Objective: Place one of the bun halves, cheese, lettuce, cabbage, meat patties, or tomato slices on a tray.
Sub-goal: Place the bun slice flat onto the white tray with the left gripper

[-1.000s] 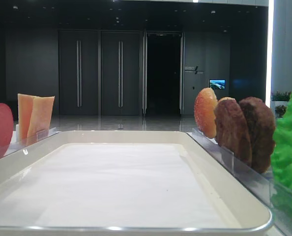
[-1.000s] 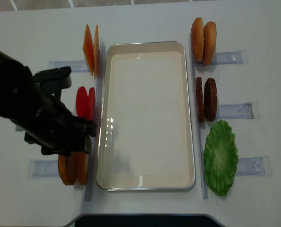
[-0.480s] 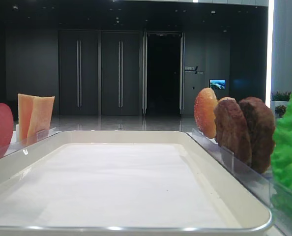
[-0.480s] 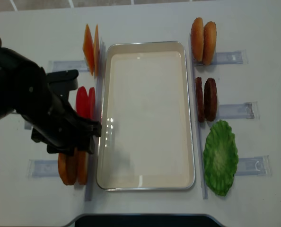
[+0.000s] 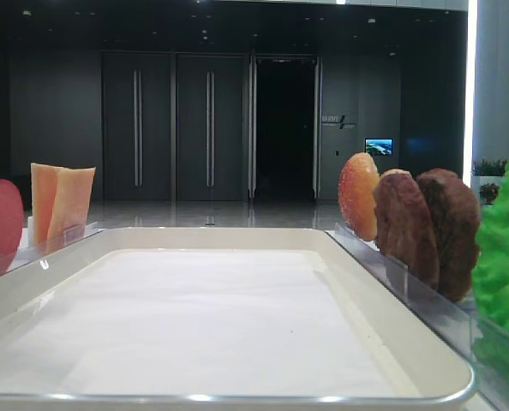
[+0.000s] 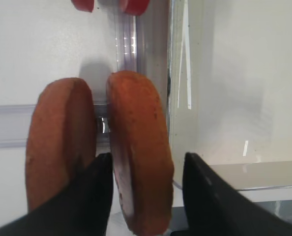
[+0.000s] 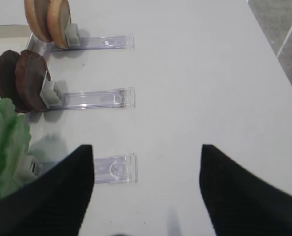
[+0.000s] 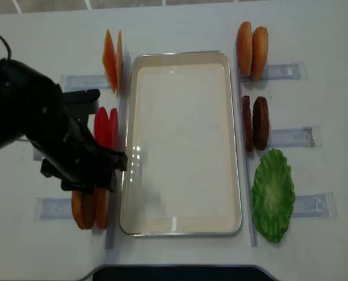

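Note:
Two orange-brown bun halves (image 8: 89,209) stand upright in a clear holder left of the cream tray (image 8: 180,224). My left gripper (image 6: 146,196) straddles the half nearer the tray (image 6: 138,147). Its left finger lies against the bun and a small gap shows at the right finger, so it is open. From overhead the left gripper (image 8: 101,186) is mostly hidden under the dark arm. My right gripper (image 7: 146,191) hangs open over bare table, holding nothing. Tomato slices (image 8: 105,126), cheese (image 8: 112,60), meat patties (image 8: 255,123) and lettuce (image 8: 273,195) stand beside the tray.
Another pair of bun halves (image 8: 251,42) stands at the far right of the tray. Clear plastic holders (image 7: 114,169) lie along the white table on both sides. The tray (image 5: 237,398) holds nothing. The table runs on below the near-left buns.
My left arm has shifted slightly toward the tray and settled lower over the near-left bun halves. The food and the tray have not moved.

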